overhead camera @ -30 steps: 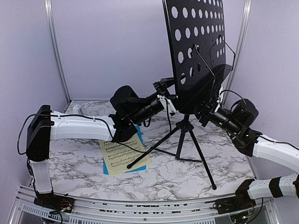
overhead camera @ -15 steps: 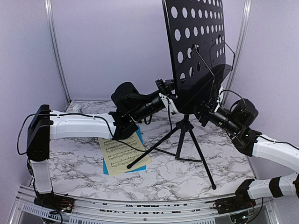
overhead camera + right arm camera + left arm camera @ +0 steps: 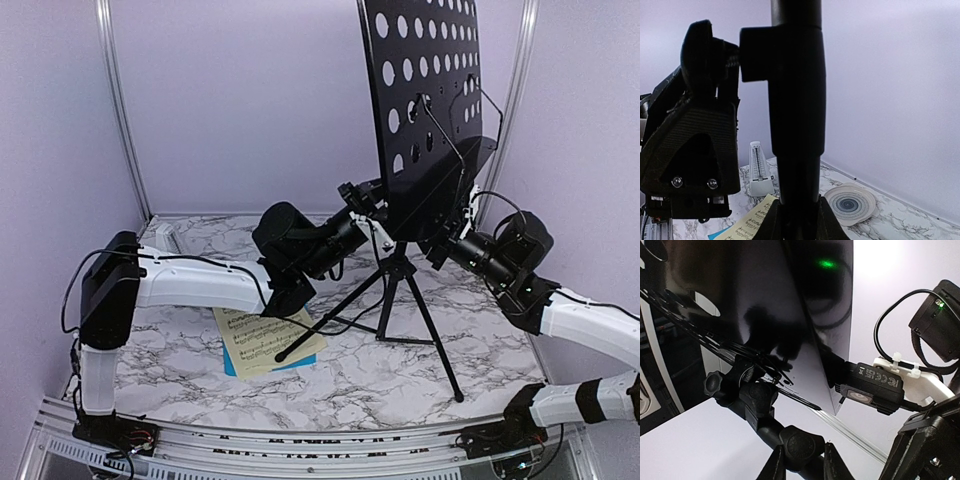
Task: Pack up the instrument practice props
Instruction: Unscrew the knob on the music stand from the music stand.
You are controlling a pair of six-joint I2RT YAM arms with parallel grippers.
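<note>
The black hole-punched music stand [image 3: 425, 110] stands on its tripod legs [image 3: 395, 300] on the marble table. My left gripper [image 3: 376, 220] reaches under the desk, and in the left wrist view its fingers [image 3: 771, 467] press both sides of a round clamp knob [image 3: 800, 445] on the stand's neck. My right gripper [image 3: 440, 246] is shut on the stand's pole [image 3: 796, 125] from the right. A yellow sheet-music page [image 3: 270, 335] lies on a blue page [image 3: 238, 364] left of the tripod. The white pyramid metronome [image 3: 758, 167] stands upright beyond the pages.
A white dish with a blue spiral [image 3: 850, 204] sits on the marble near the back wall. Lilac walls close in the table on the left, back and right. A tripod leg tip [image 3: 280, 355] rests on the yellow page.
My left arm has moved slightly right at the stand's neck, and its jaws have narrowed onto the clamp knob. The stand's desk has shifted slightly right. The right arm has not moved.
</note>
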